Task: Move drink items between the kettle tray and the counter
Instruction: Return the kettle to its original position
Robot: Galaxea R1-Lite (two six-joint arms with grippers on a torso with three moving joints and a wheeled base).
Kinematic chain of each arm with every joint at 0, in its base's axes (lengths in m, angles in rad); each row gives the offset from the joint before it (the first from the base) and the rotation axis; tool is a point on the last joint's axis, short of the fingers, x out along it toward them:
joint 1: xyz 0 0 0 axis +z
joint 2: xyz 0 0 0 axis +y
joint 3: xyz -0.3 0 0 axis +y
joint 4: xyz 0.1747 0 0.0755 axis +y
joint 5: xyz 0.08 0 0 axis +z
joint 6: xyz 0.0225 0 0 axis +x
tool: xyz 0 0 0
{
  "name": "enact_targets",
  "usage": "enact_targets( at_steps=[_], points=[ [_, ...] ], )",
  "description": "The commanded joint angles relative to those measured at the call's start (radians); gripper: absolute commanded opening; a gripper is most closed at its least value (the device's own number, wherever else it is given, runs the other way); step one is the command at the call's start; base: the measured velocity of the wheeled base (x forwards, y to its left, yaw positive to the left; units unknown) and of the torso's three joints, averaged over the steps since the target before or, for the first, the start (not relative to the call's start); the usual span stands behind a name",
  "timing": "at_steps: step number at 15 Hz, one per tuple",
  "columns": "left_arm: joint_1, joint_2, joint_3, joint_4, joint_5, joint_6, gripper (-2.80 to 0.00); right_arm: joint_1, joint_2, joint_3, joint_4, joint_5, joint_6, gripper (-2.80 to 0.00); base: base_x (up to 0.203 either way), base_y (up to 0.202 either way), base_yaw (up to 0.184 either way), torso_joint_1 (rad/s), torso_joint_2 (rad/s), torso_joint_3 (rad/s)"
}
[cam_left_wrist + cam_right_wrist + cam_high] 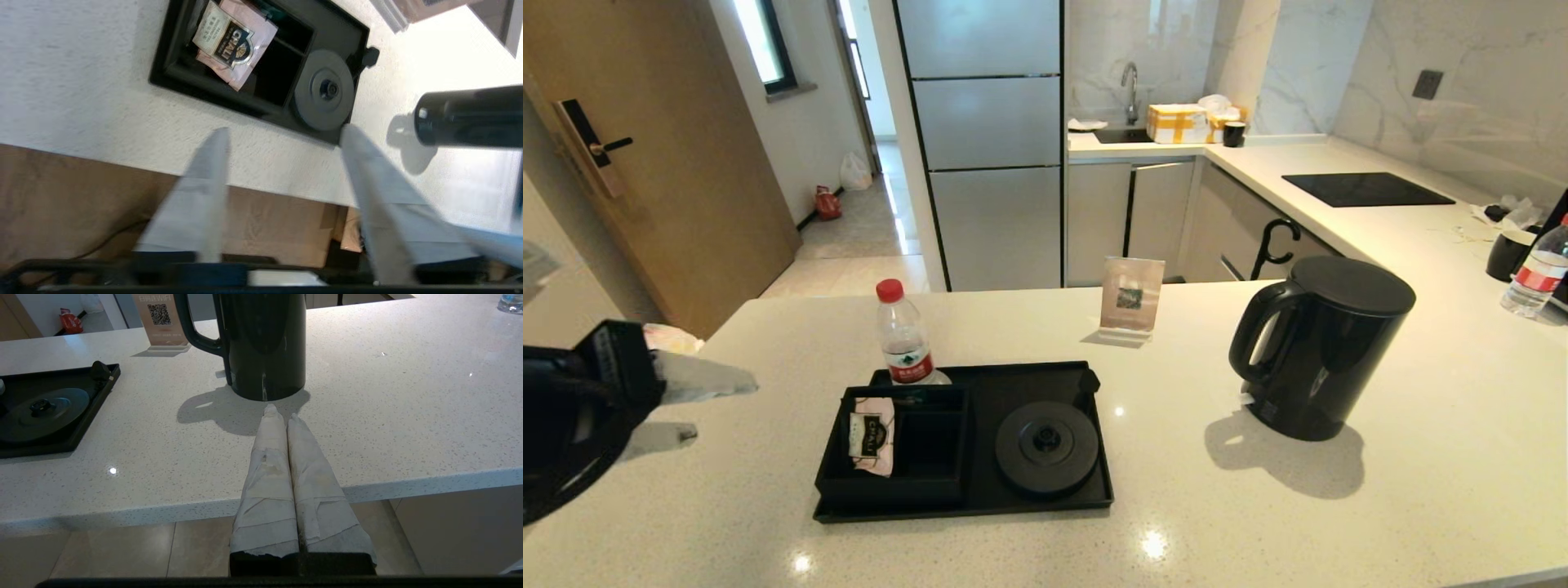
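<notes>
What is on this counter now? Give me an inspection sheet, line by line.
Surface: counter, speckled, glossy, with light glints.
Job's things: kettle upright on the counter, right of the tray; its round base is bare; sachet lies in the left compartment of the box.
Clutter: bottle at the tray's far left corner; card stand behind the tray; second bottle and a mug far right.
Grippers: left end effector open, empty, off the counter's left near edge; right end effector shut, empty, raised before the kettle.
Cables: a thin dark one below the counter's near edge.
Surroundings: fridge, sink, cooktop, door.
</notes>
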Motion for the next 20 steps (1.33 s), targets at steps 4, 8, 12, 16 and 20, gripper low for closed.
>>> enact_targets(
  at_steps=[4, 8, 12, 16, 20],
  points=[
    [0.089, -0.361, -0.013, 0.248, 0.006, 0.150, -2.80, 0.000, 0.001, 0.000, 0.000, -0.001, 0.000, -2.80, 0.000, 0.000, 0.000, 0.000, 0.00, 0.000],
    [0.215, -0.614, -0.113, 0.561, 0.009, 0.304, -2.80, 0.000, 0.001, 0.000, 0.000, -0.001, 0.000, -2.80, 0.000, 0.000, 0.000, 0.000, 0.00, 0.000],
    [0.230, -0.697, -0.067, 0.603, 0.024, 0.370, -2.80, 0.000, 0.001, 0.000, 0.000, -0.001, 0.000, -2.80, 0.000, 0.000, 0.000, 0.000, 0.00, 0.000],
    [0.235, -1.024, 0.282, 0.411, 0.054, 0.489, -2.80, 0.000, 0.001, 0.000, 0.000, -0.001, 0.000, -2.80, 0.000, 0.000, 0.000, 0.000, 0.00, 0.000],
    [0.237, -1.143, 0.730, -0.213, 0.128, 0.592, -2.80, 0.000, 0.001, 0.000, 0.000, 0.001, 0.000, -2.80, 0.000, 0.000, 0.000, 0.000, 0.00, 0.000]
  ],
)
